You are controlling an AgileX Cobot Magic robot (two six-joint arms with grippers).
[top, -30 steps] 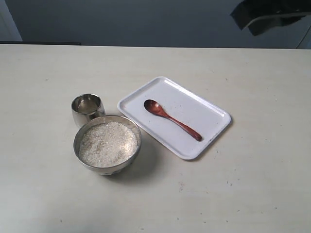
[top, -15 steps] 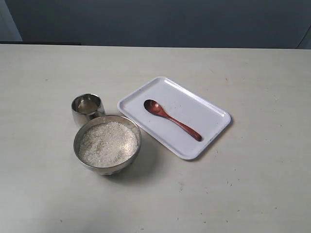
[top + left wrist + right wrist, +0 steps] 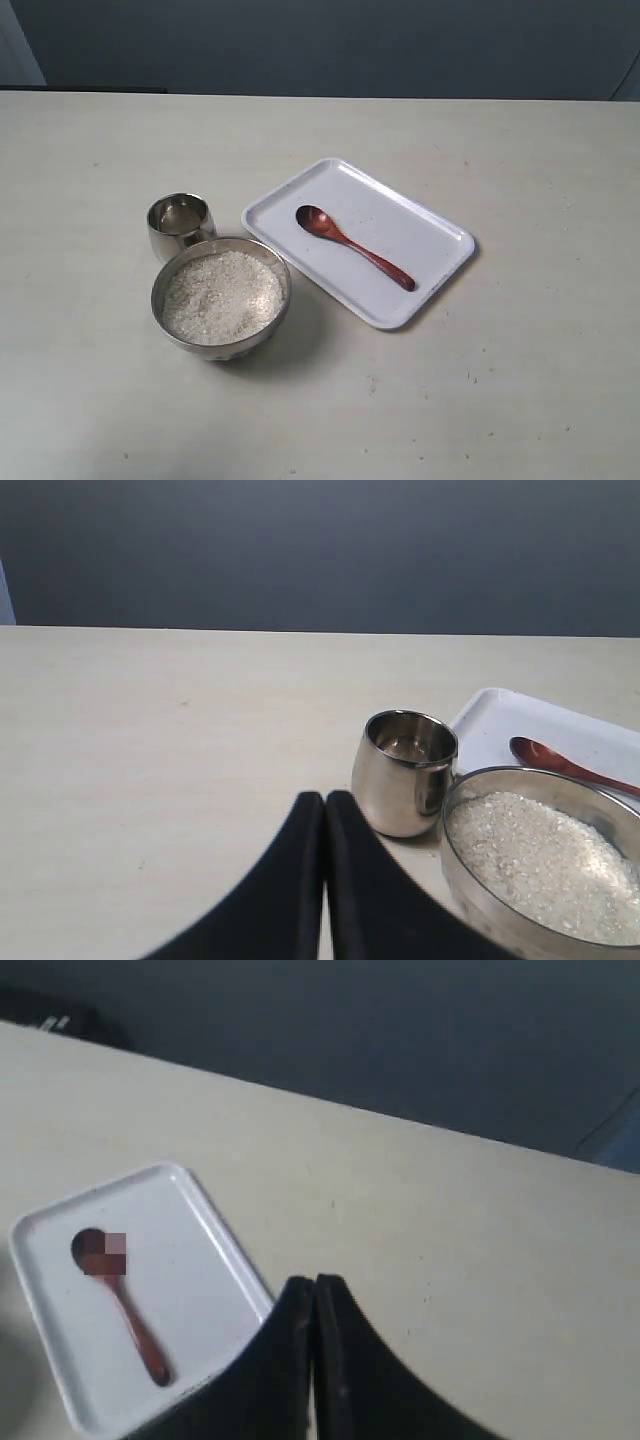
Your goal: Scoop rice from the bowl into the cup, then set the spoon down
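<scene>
Reddish-brown, the spoon (image 3: 352, 246) is laid on the white tray (image 3: 440, 258) at mid-frame. The bowl (image 3: 158, 302) of rice (image 3: 222, 296) is set at lower left, the cup (image 3: 180, 226) just beside it. Left gripper (image 3: 325, 810) and right gripper (image 3: 314, 1295) are pressed shut, nothing held.

One table (image 3: 500, 400) fills the exterior view, and four loose things are counted on it. Steel vessels number two: one wide bowl (image 3: 205, 349) at lower left of centre and one small cup (image 3: 170, 243) just above it in the frame. The bowl holds one heap of rice (image 3: 220, 297) (its grains far too many and too fine to count). One white tray (image 3: 405, 228) lies right of centre, and on it one spoon (image 3: 352, 246). Grippers come to two, one in each wrist view: the left gripper (image 3: 325, 810) and the right gripper (image 3: 313, 1290), both at the lower edge of the frame, each with two dark fingers (image 3: 290, 880).
</scene>
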